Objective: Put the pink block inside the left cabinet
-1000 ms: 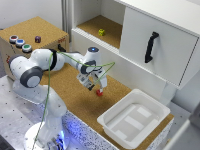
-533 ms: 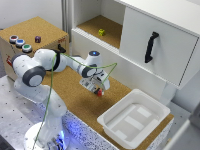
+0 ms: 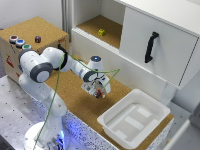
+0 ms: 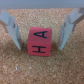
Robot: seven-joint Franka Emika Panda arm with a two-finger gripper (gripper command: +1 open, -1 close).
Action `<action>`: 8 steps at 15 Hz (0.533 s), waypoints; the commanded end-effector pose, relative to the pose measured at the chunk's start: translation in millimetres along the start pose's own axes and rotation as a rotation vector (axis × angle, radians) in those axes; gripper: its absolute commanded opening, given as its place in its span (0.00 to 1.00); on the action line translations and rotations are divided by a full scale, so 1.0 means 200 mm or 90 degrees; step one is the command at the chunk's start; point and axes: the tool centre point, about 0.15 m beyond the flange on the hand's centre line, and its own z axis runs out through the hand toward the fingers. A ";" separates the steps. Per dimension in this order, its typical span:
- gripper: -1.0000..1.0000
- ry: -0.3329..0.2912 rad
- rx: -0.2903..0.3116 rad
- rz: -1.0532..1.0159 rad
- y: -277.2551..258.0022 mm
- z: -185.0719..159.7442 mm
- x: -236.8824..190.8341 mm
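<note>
Arm reaching low, hand [image 3: 98, 93] pointing down, fingers [image 4: 13, 31] apparently spread

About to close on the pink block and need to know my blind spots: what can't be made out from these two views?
- Exterior view: the pink block is partly hidden under the gripper.
- Wrist view: fingertips are blurred, though clear of the block.
- Wrist view: the left cabinet is outside the frame.
- Exterior view: the yellow block is too small for markings.

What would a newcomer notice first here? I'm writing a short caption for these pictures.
The white arm reaching low over the cork surface, its gripper open around the pink block, which bears black letters and sits between the fingers in the wrist view. Behind it stands the left cabinet, open, a small yellow block inside.
</note>
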 end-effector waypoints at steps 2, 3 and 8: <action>0.00 0.001 -0.001 0.041 -0.05 -0.08 0.05; 0.00 0.028 -0.002 0.051 -0.09 -0.19 0.09; 0.00 0.164 -0.037 -0.019 -0.39 -0.81 0.41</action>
